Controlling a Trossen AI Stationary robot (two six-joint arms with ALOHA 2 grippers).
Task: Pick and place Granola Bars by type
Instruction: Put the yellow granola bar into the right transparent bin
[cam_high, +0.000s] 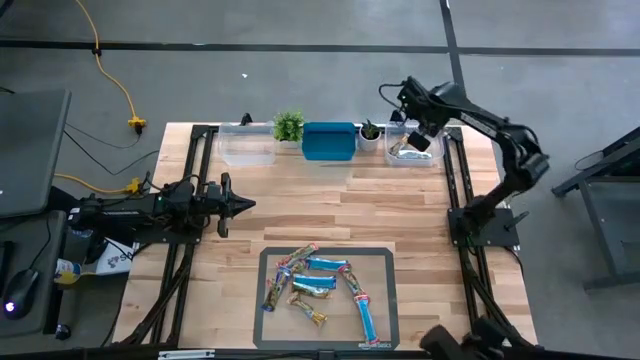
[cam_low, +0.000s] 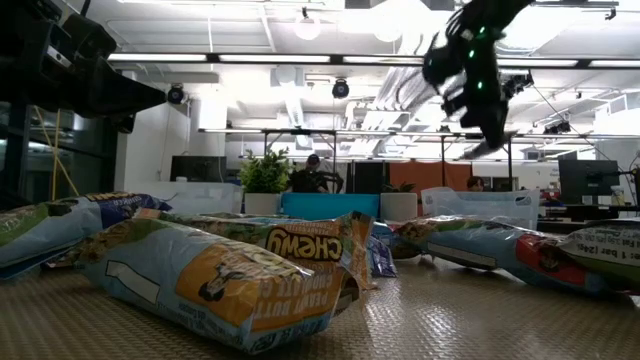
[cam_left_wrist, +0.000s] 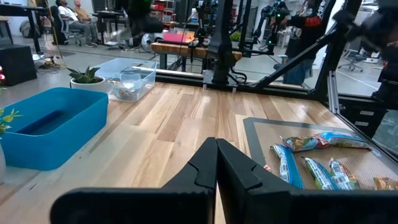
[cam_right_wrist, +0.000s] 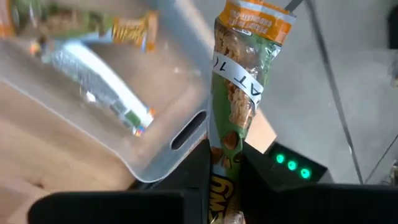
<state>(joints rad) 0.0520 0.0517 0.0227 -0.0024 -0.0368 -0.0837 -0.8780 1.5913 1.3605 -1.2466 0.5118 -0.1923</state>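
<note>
Green and orange foil is what your right gripper (cam_right_wrist: 225, 163) is clamped on: a slim granola bar in a shiny green wrapper with an orange end (cam_right_wrist: 239, 81), standing up out of the dark fingers at the bottom centre of the right wrist frame. Its lower end is hidden between the fingers. In the high view that right gripper (cam_high: 420, 137) hangs over the clear plastic bin (cam_high: 412, 152) at the upper right of the table; the bar itself is too small to make out there. The bin already holds other wrapped bars (cam_right_wrist: 93, 74), blurred in the wrist frame.

Left of the bin you see a small potted plant (cam_high: 370, 131), a blue plastic tray (cam_high: 329, 141), a bushier plant (cam_high: 288, 125) and a second clear bin (cam_high: 246, 143).

The remaining granola bars (cam_high: 320, 285) lie scattered on the grey mat (cam_high: 385, 260) at the bottom centre.

Your left gripper (cam_high: 243, 205) waits at the left of the table, fingers pressed together.
</note>
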